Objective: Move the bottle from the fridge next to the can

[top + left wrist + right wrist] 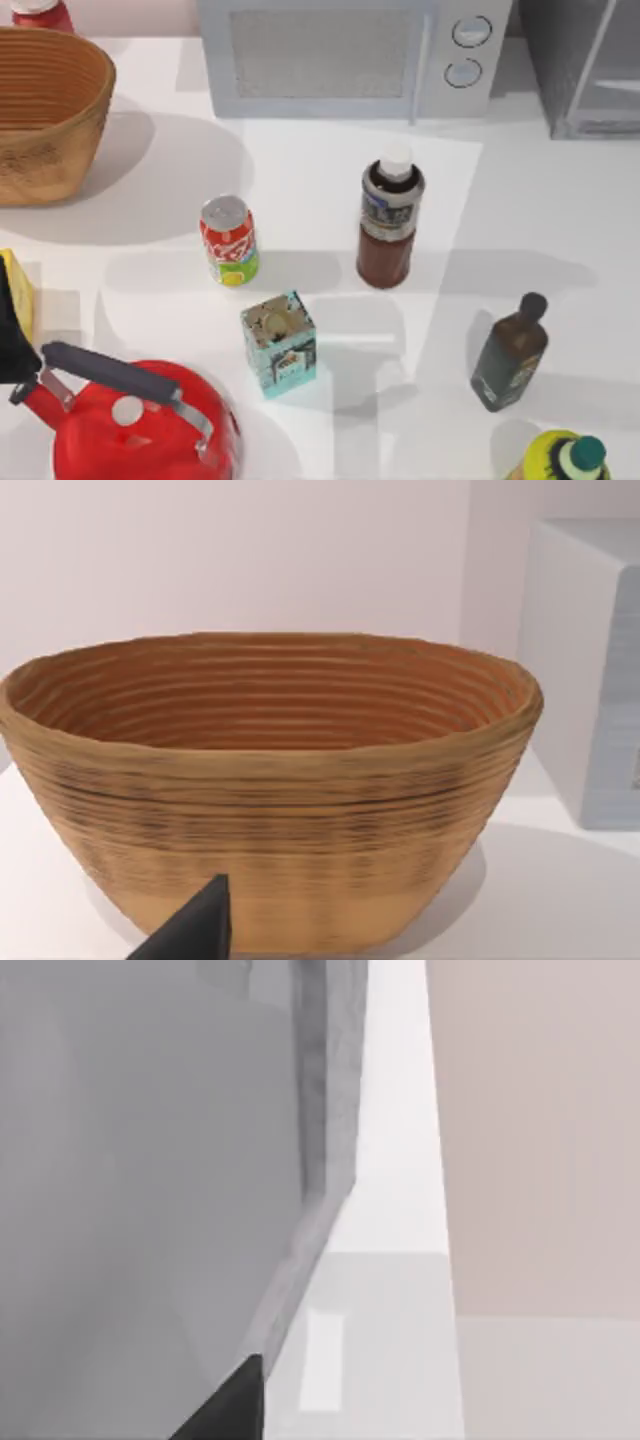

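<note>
The bottle (pixel 388 225), clear with dark reddish-brown liquid, a white cap and a grey-and-blue label, stands upright on the white table near its middle. The red can (pixel 229 240) stands upright to its left, a clear gap between them. The grey fridge (pixel 585 70) sits at the back right corner; in the right wrist view its grey wall (pixel 150 1160) is close up. A dark tip of my right gripper (pixel 225 1410) shows in front of that wall. A dark tip of my left gripper (pixel 195 930) shows in front of the basket. Neither gripper touches anything.
A white microwave (pixel 350 55) stands at the back, and a wicker basket (pixel 45 110) (pixel 270 780) at the back left. In front are a teal tin (pixel 279 343), a red kettle (pixel 140 420), an olive glass bottle (pixel 510 355) and a yellow green-capped bottle (pixel 560 460).
</note>
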You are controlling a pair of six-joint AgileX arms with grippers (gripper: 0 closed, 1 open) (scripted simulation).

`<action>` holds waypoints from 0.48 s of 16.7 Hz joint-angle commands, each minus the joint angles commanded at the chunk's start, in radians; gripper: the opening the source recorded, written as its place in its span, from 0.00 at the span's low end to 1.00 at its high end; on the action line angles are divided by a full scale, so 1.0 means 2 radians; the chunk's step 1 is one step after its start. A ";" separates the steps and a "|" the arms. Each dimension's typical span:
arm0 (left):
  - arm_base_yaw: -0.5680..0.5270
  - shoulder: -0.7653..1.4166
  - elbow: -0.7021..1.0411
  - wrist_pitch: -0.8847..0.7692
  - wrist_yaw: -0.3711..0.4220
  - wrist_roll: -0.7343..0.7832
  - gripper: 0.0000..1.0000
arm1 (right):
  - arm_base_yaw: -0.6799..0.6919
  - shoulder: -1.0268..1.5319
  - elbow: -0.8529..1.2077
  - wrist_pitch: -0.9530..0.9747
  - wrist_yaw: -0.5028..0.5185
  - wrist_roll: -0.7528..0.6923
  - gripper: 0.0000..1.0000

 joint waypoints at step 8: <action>0.000 0.000 0.000 0.000 0.000 0.000 1.00 | 0.280 -0.058 -0.085 0.103 0.208 0.179 1.00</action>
